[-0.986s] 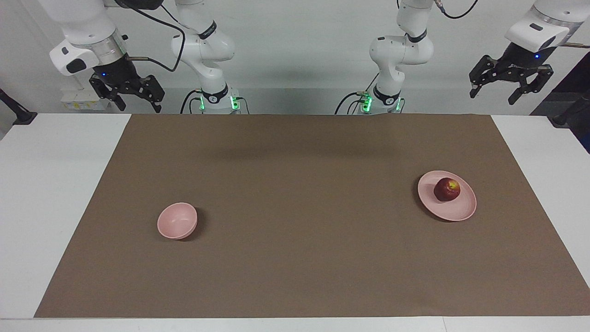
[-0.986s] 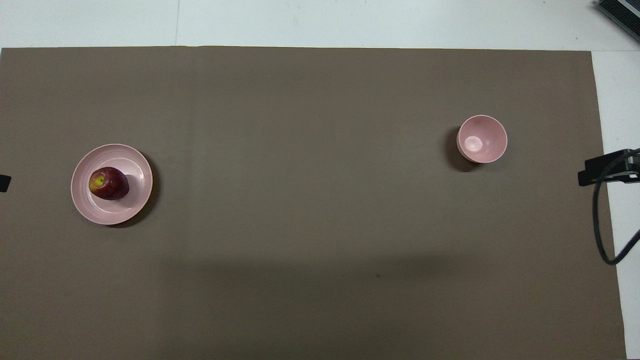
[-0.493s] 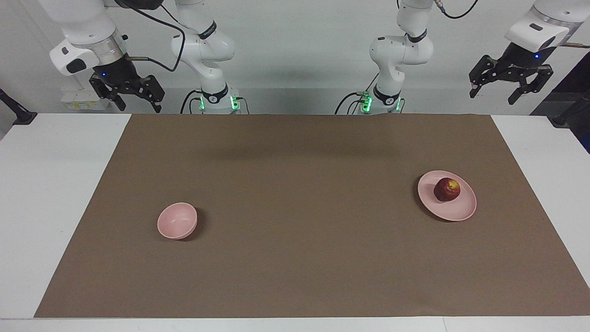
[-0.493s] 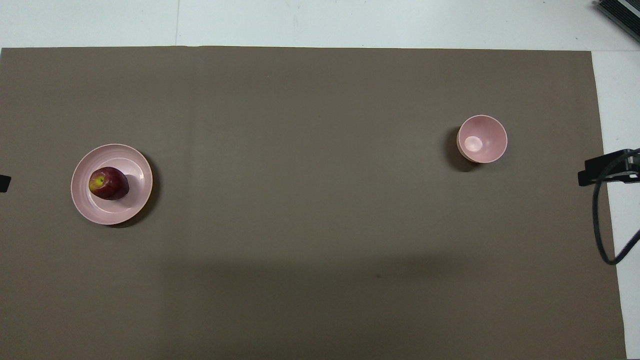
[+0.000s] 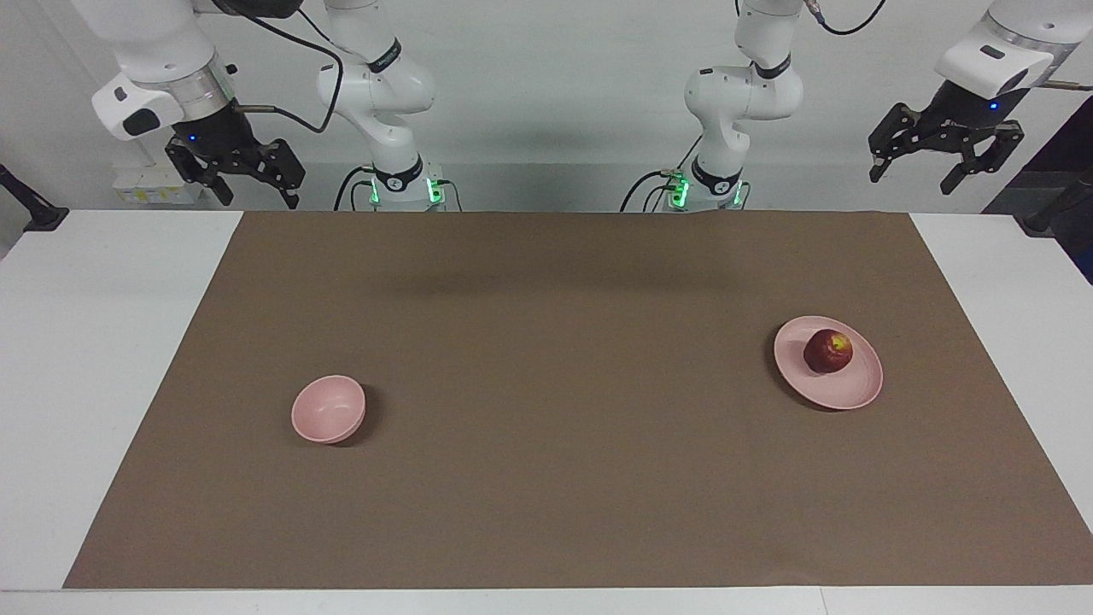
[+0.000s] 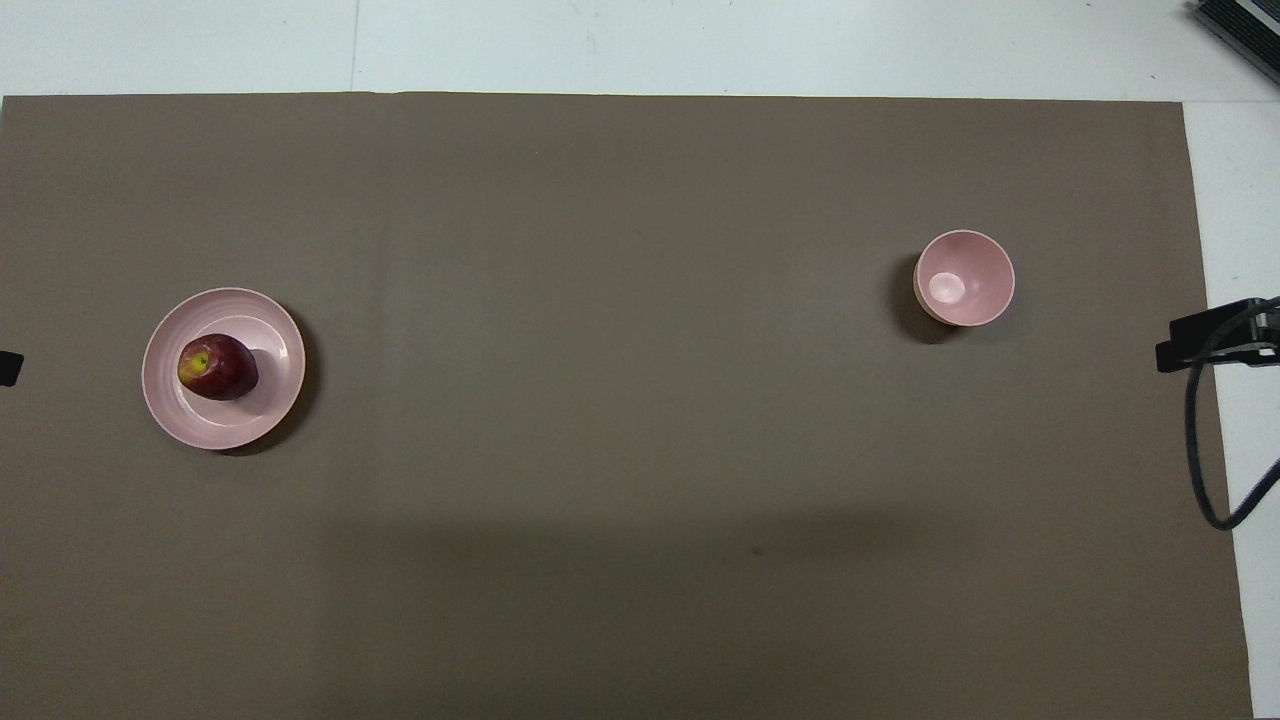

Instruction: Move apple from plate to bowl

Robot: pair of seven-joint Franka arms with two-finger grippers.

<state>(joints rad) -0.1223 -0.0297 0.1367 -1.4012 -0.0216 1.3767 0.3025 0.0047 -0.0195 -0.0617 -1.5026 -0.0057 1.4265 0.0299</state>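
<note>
My left fingers (image 5: 946,161) hang high in the air at my left end of the bench (image 5: 102,359), spread apart and holding nothing. The apple (image 5: 827,351) lies well below them and farther out from my base, sitting on the plate (image 5: 841,391). It rests about at the middle of the plate, its yellow patch turned up, and nothing of mine touches it.

My right fingers (image 5: 248,178) hang raised at my right end, also apart and holding nothing; that arm waits. The bowl (image 5: 328,410) stands upright on the brown mat (image 5: 546,478) well below those fingers and farther out from them, with nothing in it.

Apple and bowl are well apart, one toward each end of the mat, and the bowl lies a little farther from me than the plate. From overhead, the apple (image 6: 218,367) sits about at the plate's (image 6: 270,330) middle, and the bowl's (image 6: 964,278) inside shows bare.
</note>
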